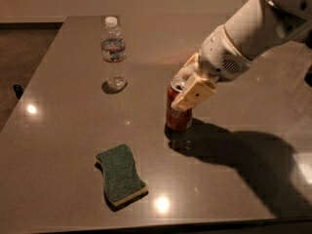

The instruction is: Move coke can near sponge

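Observation:
The red coke can [177, 115] stands upright near the middle of the grey table [58, 130]. My gripper [182, 88] comes in from the upper right and is shut on the can's upper part, with one cream finger [193, 93] across its front and the other behind it. The can's base is at or just above the table surface. The sponge [121, 173], dark green on top with a pale yellow layer below, lies flat to the front left of the can, about one can height away from it.
A clear plastic water bottle [113, 52] with a white cap stands at the back left. The table's front edge runs just below the sponge. My white arm [253, 38] reaches in over the right side and casts a dark shadow there.

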Controlling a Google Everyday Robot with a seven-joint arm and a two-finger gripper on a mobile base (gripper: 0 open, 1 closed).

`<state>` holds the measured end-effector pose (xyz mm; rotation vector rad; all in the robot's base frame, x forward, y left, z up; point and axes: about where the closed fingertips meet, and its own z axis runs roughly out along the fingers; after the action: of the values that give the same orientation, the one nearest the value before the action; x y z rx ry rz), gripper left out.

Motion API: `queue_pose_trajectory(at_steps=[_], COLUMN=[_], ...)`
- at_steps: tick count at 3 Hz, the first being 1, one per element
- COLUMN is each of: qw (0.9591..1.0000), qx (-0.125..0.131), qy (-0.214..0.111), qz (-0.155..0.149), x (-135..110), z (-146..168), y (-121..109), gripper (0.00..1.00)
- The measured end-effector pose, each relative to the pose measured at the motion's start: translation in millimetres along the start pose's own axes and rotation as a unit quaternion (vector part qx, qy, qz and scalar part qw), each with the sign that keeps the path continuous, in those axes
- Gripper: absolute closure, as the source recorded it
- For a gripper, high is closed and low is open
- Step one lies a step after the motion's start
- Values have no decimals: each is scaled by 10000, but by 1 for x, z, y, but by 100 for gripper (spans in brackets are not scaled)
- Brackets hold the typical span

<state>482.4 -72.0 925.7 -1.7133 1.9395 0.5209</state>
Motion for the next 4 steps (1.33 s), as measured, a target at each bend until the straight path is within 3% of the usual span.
queue_pose_trajectory(at_steps=[1, 2, 3, 4], qw=[9985, 9956, 9926, 9922], qx=[-399, -629, -721, -732], qy=[-33, -63, -67, -66], qz=[-385, -686, -978, -1012], x=[-19, -32, -41, -42], z=[25, 40, 49, 50], y=[41, 64, 79, 81], gripper=[100, 100, 85, 62])
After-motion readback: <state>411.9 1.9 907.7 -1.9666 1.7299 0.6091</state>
